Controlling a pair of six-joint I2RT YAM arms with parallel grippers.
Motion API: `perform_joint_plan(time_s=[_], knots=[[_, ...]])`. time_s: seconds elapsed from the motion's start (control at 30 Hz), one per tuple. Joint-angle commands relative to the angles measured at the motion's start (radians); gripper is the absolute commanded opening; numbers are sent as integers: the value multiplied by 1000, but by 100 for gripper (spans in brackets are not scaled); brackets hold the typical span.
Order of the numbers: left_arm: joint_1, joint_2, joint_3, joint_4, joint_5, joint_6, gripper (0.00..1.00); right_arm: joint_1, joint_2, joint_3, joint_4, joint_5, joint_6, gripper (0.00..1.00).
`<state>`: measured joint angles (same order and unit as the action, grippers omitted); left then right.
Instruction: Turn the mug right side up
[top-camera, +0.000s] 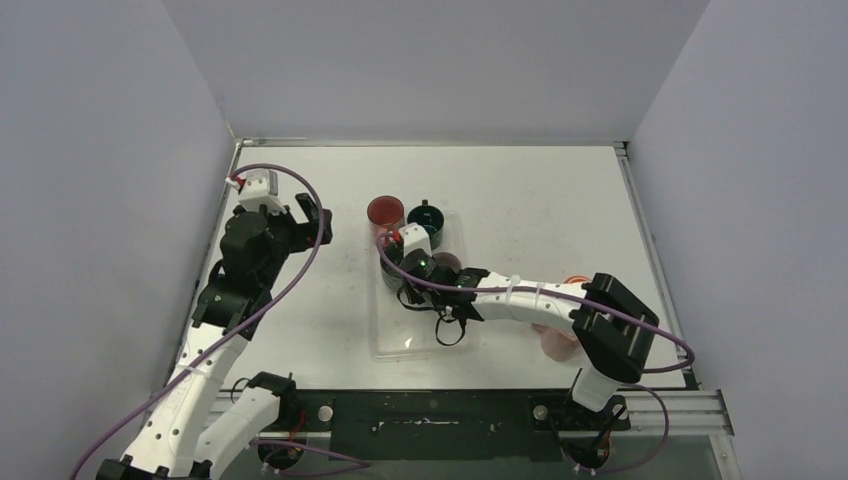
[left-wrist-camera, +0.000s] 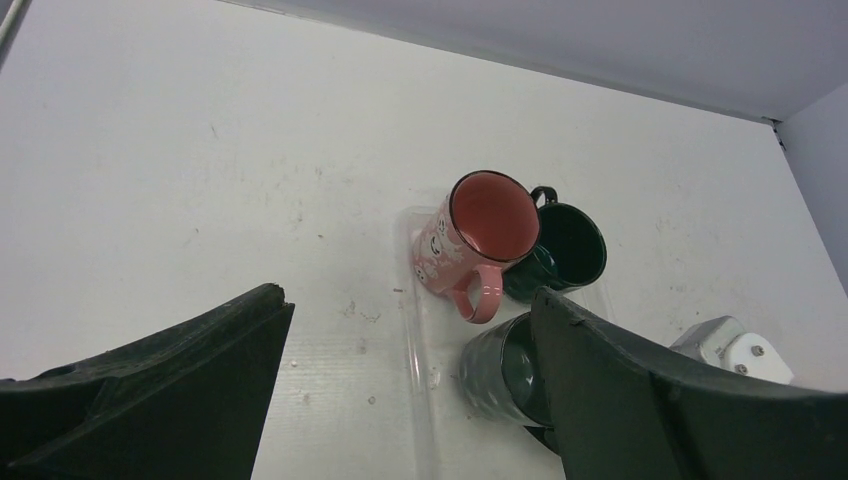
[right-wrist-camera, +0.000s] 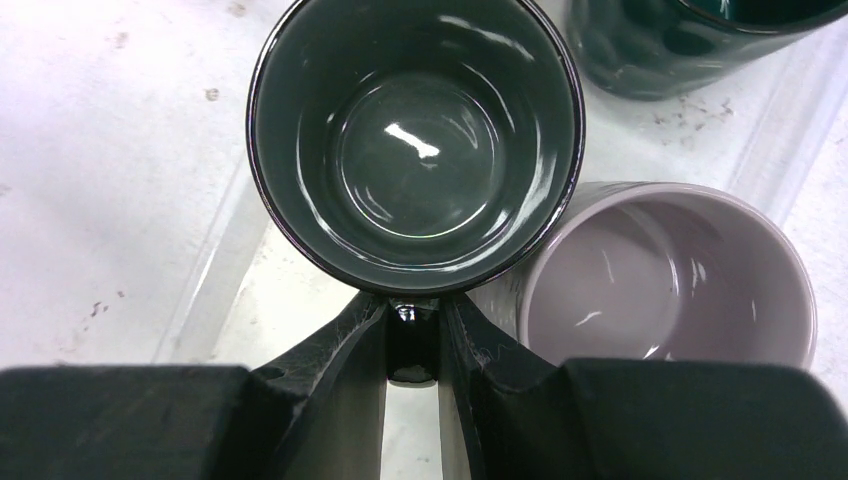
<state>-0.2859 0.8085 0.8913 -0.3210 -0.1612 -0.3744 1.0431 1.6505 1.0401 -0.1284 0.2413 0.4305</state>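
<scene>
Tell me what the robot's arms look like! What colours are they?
Both the left arm and right arm are white tubes with chunky black joints. A purple cable loops along each. Each wrist carries a little white camera box. The fingers are black, wedge-shaped and scuffed.

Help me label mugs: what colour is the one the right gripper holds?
Dark grey mug, glossy inside; clearest in the right wrist view.

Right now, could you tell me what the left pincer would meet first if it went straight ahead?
Probably the pink mug in the clear tray; the left pincer is open, and depth is unclear, so the table may come first.
</scene>
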Motion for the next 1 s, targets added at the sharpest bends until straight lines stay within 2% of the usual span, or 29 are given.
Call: perform_joint_plan(time_s=[0.0,0.23,0.33,0.4,0.5,0.57,0.6,0.7,0.77,0.97], knots=[[8,9,70,-20,-3,-26,89,5,9,81,28,87,22,5],[8,31,80,-51,31,-67,89,4,78,130,10,57,26,5],[14,71,134,-109,38,-111,90,-5,106,162,-19,59,38,6],[19,105,168,-140,50,-119,92,-9,113,167,-16,46,39,14],[29,146,204,-171,92,-116,96,-14,112,181,-18,32,39,32],[41,157,214,-186,114,-107,100,-17,95,183,-20,26,38,47],[47,160,216,-189,125,-100,96,-20,83,180,-21,16,37,54],[66,166,222,-204,154,-67,96,-37,39,170,-23,-27,41,73],[88,172,222,-209,175,-61,96,-56,-11,154,-18,-64,49,78],[105,164,210,-155,269,-43,96,-184,-194,89,-47,-117,105,82]])
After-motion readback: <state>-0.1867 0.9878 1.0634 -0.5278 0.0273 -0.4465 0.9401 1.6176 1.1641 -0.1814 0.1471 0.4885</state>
